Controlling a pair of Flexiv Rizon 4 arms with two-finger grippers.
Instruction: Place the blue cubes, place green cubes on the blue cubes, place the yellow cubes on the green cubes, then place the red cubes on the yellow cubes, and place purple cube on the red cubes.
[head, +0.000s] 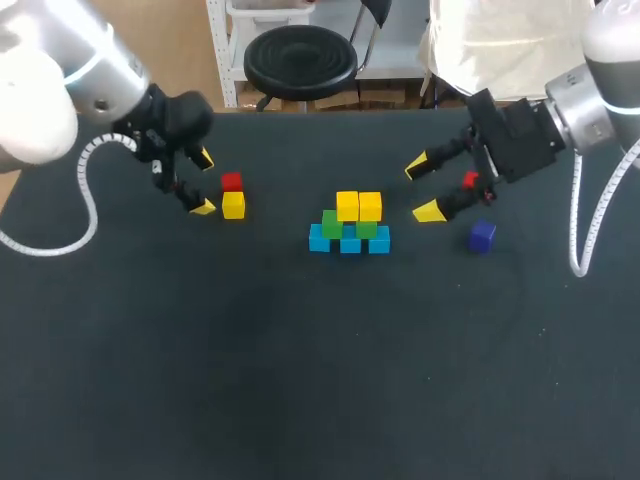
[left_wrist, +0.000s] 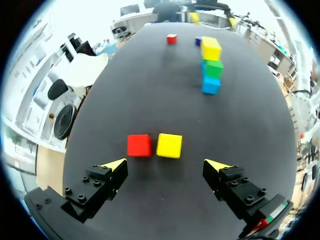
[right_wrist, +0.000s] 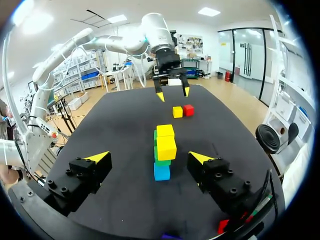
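**Bench** (head: 300, 380): black top, carrying all the items below.

**Left pincer** (head: 204, 183): fingers spread wide, holding nothing. It hangs over the bench's far left part.

**Loose yellow cube** (left_wrist: 169, 145) and **loose red cube** (left_wrist: 139, 145): these lie side by side, just beside each other, flat on the bench. They are just ahead of the left pincer's tips, within the gap between them, and touched by neither finger.

**Right pincer** (head: 424, 188): fingers spread wide, holding nothing. It is over the far right part, tips towards the stack but apart from it.

**Stack** (right_wrist: 162, 150): stands at mid-bench, somewhat towards the far edge, ahead of the right pincer.
- Bottom tier: three blue cubes (head: 350, 243) in a row.
- Middle tier: two green cubes (head: 333, 222).
- Top tier: two yellow cubes (head: 358, 205), side by side.
- In both wrist views the tiers overlap, so the count per tier cannot be read there.

**Second red cube** (head: 470, 180): lies on the bench well below the right pincer's body, partly covered by it.

**Purple cube** (head: 482, 236): lies on the bench beside the right pincer, on its near-edge side and behind the tips. It looks dark blue-violet. In the right wrist view only a sliver shows, cut off under the pincer.
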